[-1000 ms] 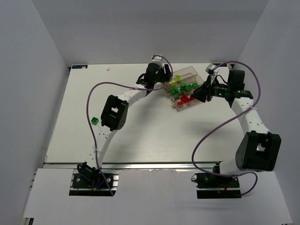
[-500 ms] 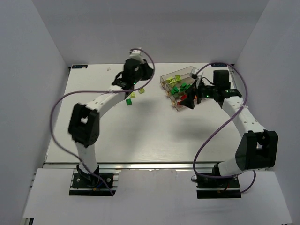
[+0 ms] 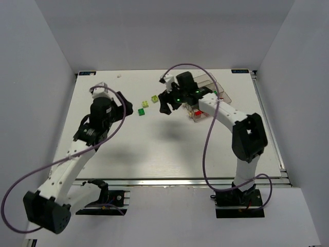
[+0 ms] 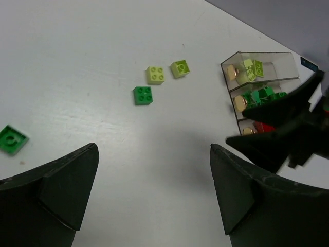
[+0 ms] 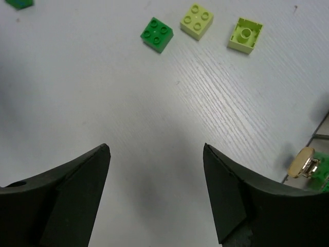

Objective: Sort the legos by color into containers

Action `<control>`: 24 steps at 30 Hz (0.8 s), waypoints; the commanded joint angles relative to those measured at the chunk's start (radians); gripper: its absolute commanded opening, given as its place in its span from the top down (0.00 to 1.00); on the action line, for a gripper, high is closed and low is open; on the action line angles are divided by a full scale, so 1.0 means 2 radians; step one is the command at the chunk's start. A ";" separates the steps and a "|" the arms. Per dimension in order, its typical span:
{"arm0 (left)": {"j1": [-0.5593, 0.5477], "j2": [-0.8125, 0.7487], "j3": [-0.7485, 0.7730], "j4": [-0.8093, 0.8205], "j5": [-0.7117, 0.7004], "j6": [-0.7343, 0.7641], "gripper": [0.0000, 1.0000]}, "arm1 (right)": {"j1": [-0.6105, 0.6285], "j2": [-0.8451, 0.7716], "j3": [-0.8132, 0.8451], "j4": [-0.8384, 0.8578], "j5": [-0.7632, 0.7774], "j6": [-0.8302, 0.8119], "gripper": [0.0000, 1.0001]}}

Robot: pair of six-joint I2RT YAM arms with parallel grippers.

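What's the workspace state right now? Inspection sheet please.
Surface: white wood-grain table, no spills seen.
Job's things: three joined clear plastic bins hold yellow-green bricks, green bricks and red bricks, separated as far as visible; loose outside: dark green square brick, pale yellow-green studded brick, upturned pale yellow-green brick, flat dark green brick.
Clutter: nothing seen.
Grippers: left gripper and right gripper, jaws open, empty.
Cables: purple cables hang in free loops.
Surroundings: plain pale walls on three sides.

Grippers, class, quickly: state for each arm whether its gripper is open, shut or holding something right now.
Left gripper: open, holding nothing.
Right gripper: open, holding nothing.
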 commanded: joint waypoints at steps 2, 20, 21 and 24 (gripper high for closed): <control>0.000 -0.095 -0.025 -0.096 -0.053 -0.058 0.02 | 0.065 0.076 0.096 -0.009 0.206 0.101 0.20; 0.000 -0.245 -0.068 -0.199 -0.095 -0.132 0.02 | 0.117 0.272 0.272 0.040 0.224 0.181 0.21; 0.000 -0.245 -0.066 -0.202 -0.096 -0.132 0.02 | 0.120 0.282 0.278 0.041 0.223 0.178 0.21; 0.000 -0.246 -0.060 -0.213 -0.104 -0.131 0.02 | 0.126 0.293 0.277 0.044 0.231 0.174 0.21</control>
